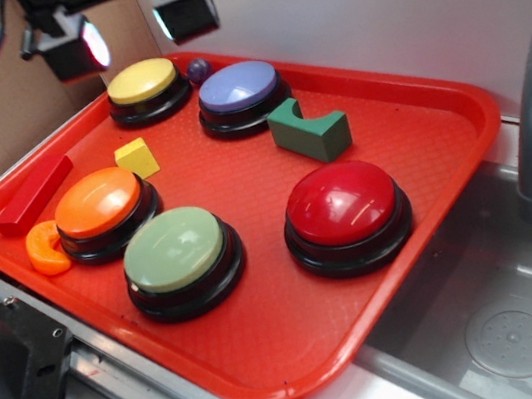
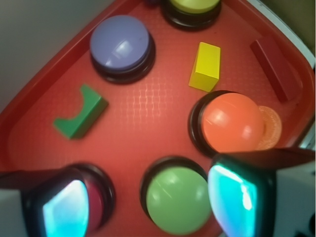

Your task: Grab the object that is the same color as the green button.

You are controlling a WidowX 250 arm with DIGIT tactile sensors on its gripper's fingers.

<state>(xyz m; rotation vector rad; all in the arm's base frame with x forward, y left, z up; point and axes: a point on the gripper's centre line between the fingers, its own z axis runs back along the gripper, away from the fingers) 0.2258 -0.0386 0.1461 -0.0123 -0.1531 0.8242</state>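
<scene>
- The gripper [image 1: 126,31] hangs above the near half of the red tray [image 1: 422,225], its two fingers [image 2: 64,207] spread wide with nothing between them; in the wrist view the pads glow cyan at the bottom corners of the frame.
- The dark green notched block [image 2: 79,114] lies flat on the tray, well apart from the gripper, ahead of the left-hand finger in the wrist view, its curved cut-out facing up and to the left there. Nothing touches it.
- The green button [image 2: 178,200], a pale green dome on a round black base, sits directly between the two fingers in the wrist view, below them.
- The purple button [image 2: 120,42] is just beyond the block, farther ahead of the gripper.
- The red button [image 1: 346,209] is mostly hidden behind the left-hand finger in the wrist view.
- The orange button [image 2: 232,122] sits ahead of the right-hand finger, with an orange ring piece [image 2: 270,128] touching its base on the right in the wrist view.
- A yellow cube [image 2: 205,66] lies beyond the orange button, and a red long bar [image 2: 275,69] lies near the tray rim to its right.
- The yellow button [image 1: 143,85] and a small purple ball [image 1: 198,68] sit at the tray's far edge.
</scene>
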